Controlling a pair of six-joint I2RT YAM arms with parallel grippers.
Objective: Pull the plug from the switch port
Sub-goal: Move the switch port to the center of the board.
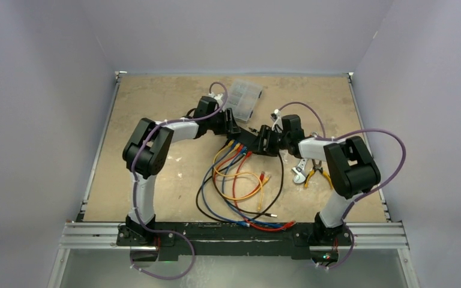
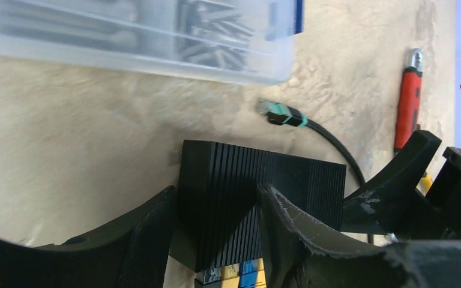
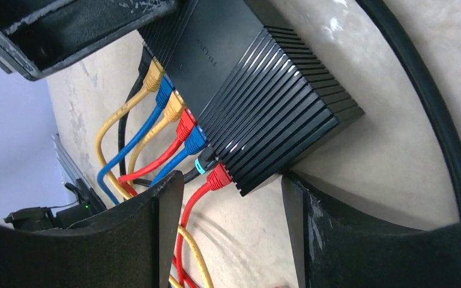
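The switch (image 1: 249,142), a flat black ribbed box, lies mid-table between both grippers. It also shows in the left wrist view (image 2: 258,186) and the right wrist view (image 3: 258,90). Several plugs sit in its port row: yellow, blue, red, a black one with a teal ring, and a red plug (image 3: 219,176) at the end. My left gripper (image 2: 216,240) is open at the switch's left end, one finger (image 2: 147,240) beside it and the other (image 2: 288,234) over its top. My right gripper (image 3: 231,234) is open, its fingers either side of the switch's corner, just short of the red plug.
A clear compartment case (image 1: 244,98) stands behind the switch. A loose black cable with a teal plug (image 2: 282,114) and a red-handled tool (image 2: 408,99) lie nearby. Pliers (image 1: 315,174) and a wrench (image 1: 300,170) lie right. Coloured cables (image 1: 240,192) loop toward the front edge.
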